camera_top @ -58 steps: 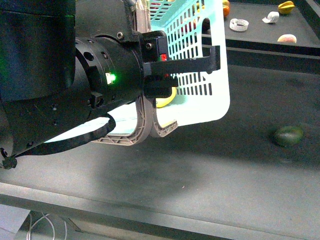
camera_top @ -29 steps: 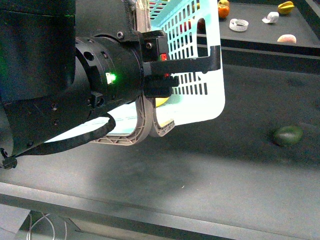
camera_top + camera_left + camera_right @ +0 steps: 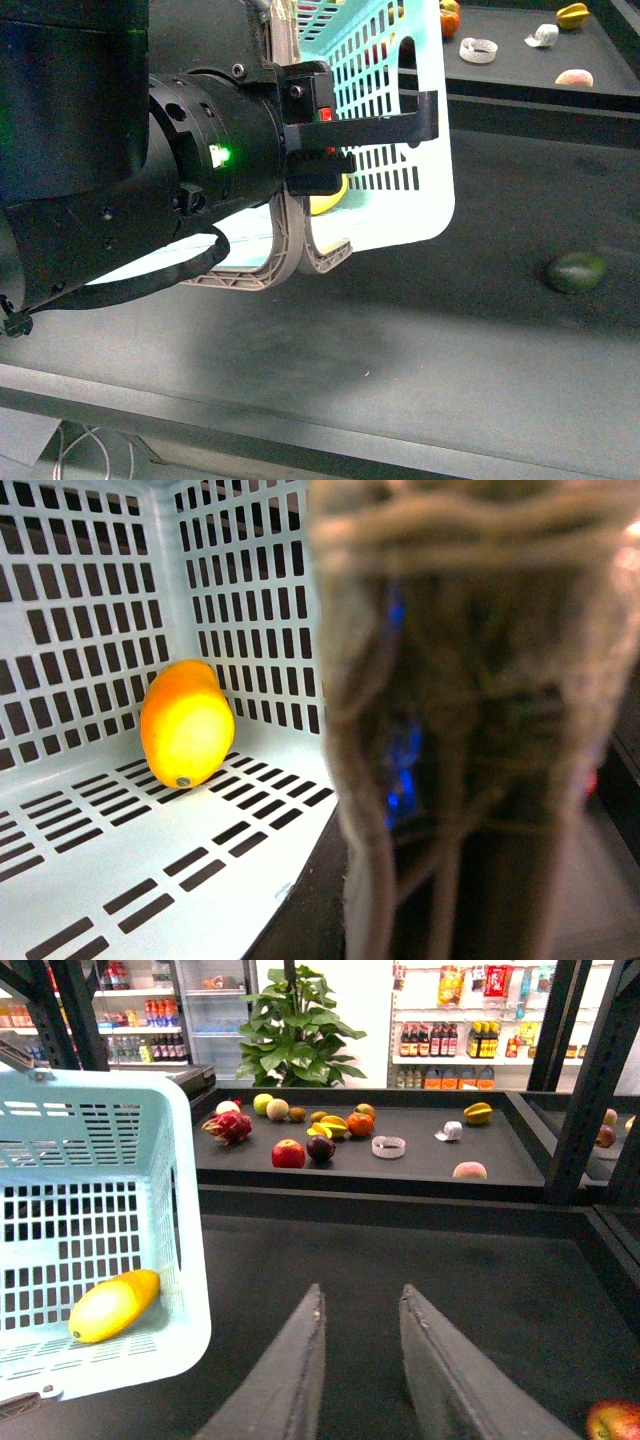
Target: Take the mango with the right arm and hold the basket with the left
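Up front, the left hand (image 3: 340, 150) is clamped on the grey handles (image 3: 290, 250) of the light-blue basket (image 3: 420, 200), which hangs tilted above the dark tabletop (image 3: 400, 340). The yellow mango (image 3: 187, 723) lies inside, in a bottom corner against the slotted wall. The right hand (image 3: 362, 1295) hovers beside the basket, fingers (image 3: 295, 1370) apart.

No legible text, label or number anywhere.

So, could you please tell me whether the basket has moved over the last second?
Yes, slightly. In the front view the basket's lower corner drifted away from the green fruit, then swung back toward it, ending almost where it began.
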`<state>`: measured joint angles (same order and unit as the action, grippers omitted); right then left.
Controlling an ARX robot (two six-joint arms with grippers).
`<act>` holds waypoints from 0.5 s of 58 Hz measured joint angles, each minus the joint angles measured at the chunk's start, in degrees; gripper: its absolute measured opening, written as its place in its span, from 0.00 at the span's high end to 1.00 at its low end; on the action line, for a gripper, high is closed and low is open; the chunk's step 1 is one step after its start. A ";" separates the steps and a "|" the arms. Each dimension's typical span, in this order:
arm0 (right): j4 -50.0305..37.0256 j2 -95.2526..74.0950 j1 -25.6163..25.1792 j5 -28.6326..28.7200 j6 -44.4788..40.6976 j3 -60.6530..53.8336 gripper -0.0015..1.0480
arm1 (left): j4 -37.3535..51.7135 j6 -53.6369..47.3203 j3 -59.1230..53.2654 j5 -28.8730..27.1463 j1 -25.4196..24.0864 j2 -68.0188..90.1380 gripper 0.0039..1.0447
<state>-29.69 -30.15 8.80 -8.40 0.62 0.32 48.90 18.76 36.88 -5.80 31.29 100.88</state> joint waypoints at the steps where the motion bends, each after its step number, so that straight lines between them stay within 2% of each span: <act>1: 0.37 0.39 -0.17 0.17 0.00 0.00 0.84 | 0.00 0.02 0.00 0.00 0.00 0.00 0.96; 5: 3.34 3.65 -1.57 1.60 -0.24 -0.02 0.99 | 0.00 0.13 0.00 0.07 0.00 0.00 0.96; 11: 6.78 7.10 -6.16 7.54 -0.44 -0.02 0.98 | 0.00 0.13 0.00 0.04 0.00 0.00 0.96; 16: 8.74 9.33 -8.37 7.89 -0.42 -0.02 0.98 | 0.00 0.13 0.00 0.04 0.00 0.00 0.96; 29: 13.40 14.03 -8.66 8.41 -0.44 -0.02 0.98 | 0.00 0.11 0.00 0.02 0.00 0.00 0.96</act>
<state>-16.29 -16.12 0.14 0.01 0.19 0.30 48.90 18.87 36.88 -5.78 31.29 100.88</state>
